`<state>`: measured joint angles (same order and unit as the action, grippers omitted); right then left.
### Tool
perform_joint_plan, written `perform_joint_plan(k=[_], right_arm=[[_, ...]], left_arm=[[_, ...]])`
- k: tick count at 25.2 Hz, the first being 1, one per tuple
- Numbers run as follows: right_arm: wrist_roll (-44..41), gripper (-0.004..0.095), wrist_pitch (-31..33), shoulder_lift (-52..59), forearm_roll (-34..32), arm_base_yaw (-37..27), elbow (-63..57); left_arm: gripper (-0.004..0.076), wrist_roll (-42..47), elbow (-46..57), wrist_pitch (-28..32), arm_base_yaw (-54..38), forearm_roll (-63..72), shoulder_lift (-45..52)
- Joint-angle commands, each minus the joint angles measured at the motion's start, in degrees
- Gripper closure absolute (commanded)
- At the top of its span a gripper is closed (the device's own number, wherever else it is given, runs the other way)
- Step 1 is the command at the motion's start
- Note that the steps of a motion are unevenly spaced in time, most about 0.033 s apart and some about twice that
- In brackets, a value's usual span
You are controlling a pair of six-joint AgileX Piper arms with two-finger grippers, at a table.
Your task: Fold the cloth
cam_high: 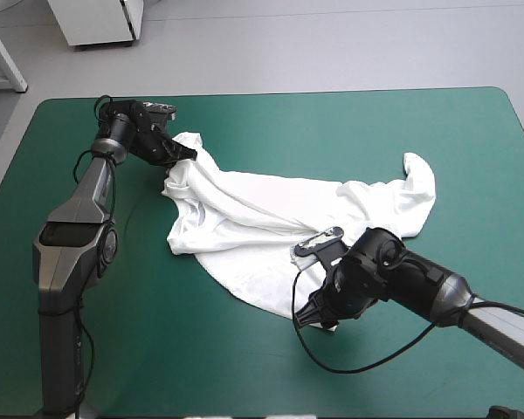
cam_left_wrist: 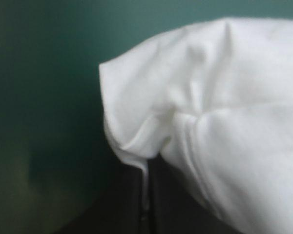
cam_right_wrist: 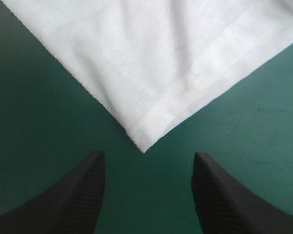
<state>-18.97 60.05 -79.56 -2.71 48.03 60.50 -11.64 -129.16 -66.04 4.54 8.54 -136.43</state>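
The white T-shirt lies loosely spread and wrinkled across the middle of the teal-green table. My left gripper is shut on the T-shirt at its far left corner, the fabric bunched over the black fingers. My right gripper stands open just short of the T-shirt's near hemmed corner, which points into the gap between the fingertips without touching them. In the high view the right gripper is low at the cloth's near edge.
Bare teal-green cover lies in front of the T-shirt and to its right. One sleeve sticks out at the far right of the cloth.
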Motion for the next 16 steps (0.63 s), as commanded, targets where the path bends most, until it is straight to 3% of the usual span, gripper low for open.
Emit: perform_joint_plan(k=[1, 6, 16], right_arm=[[-0.95, 0.0391, -3.20, 1.81, 2.33, 0.44, -0.73], [-2.56, 0.0394, -7.58, 0.43, 3.27, 0.44, -2.16], [-2.20, 0.0399, -9.80, -7.73, 4.02, 0.44, -3.78]], left_arm=[[0.0746, 0.34, -1.05, -0.77, -0.02, 0.88, 3.00], [0.0746, 0.34, -1.05, -0.54, -0.02, 1.00, 3.00], [0.0746, 0.34, -3.36, 0.21, -0.02, 1.00, 3.09]])
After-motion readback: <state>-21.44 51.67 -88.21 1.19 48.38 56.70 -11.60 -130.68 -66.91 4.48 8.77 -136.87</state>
